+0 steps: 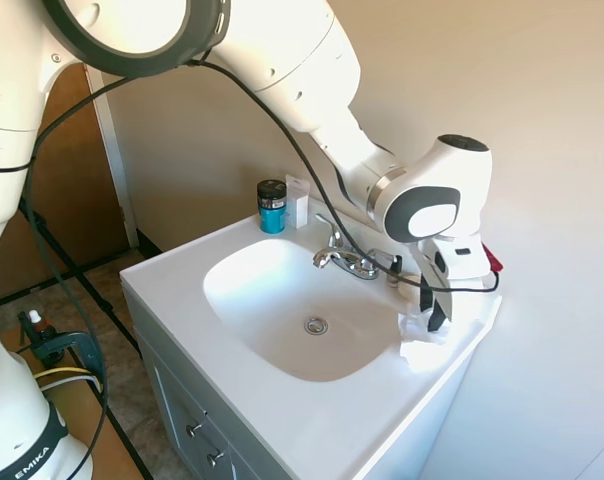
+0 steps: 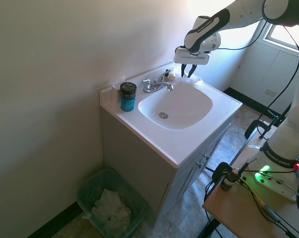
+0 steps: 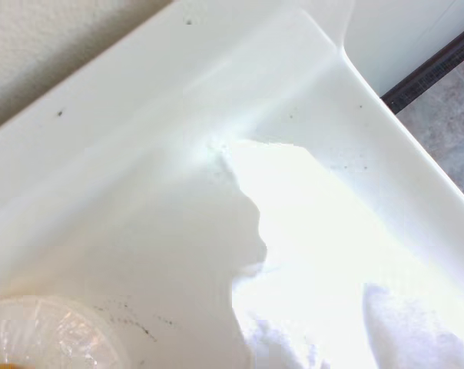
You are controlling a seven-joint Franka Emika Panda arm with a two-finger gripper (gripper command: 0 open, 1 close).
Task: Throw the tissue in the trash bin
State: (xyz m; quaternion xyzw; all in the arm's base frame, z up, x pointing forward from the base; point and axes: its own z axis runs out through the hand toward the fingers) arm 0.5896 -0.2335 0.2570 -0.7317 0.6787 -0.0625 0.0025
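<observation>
Right now, a bathroom vanity seen from two sides and from the wrist.
Tissue: the crumpled white tissue (image 1: 422,338) lies on the white surface (image 1: 312,430) at the far corner of the vanity, beside the basin rim and past the faucet; in the second exterior view it is a small pale heap (image 2: 194,79) washed out by sunlight; in the wrist view it is a bright white shape (image 3: 347,254) with ragged edges.
Hand: the hand (image 1: 434,312) points straight down right over the tissue, its dark fingers (image 1: 438,313) low against the paper; the fingers stand a little apart, and I cannot tell whether they have closed on the tissue.
Arm: the white arm reaches from above and across the basin, wrist bent so the hand hangs vertical (image 2: 187,70).
Faucet: a chrome faucet (image 1: 344,258) stands just beside the hand, at the back edge of the basin.
Sink: the oval basin (image 1: 272,300) with its drain (image 1: 315,325) sits at the middle.
Jar: a blue jar with black lid (image 1: 272,206) stands at the back edge, well apart from the tissue.
Trash bin: a bin (image 2: 92,186) lined with a bag stands on the floor beside the vanity, against the wall, with crumpled paper (image 2: 111,209) in it.
</observation>
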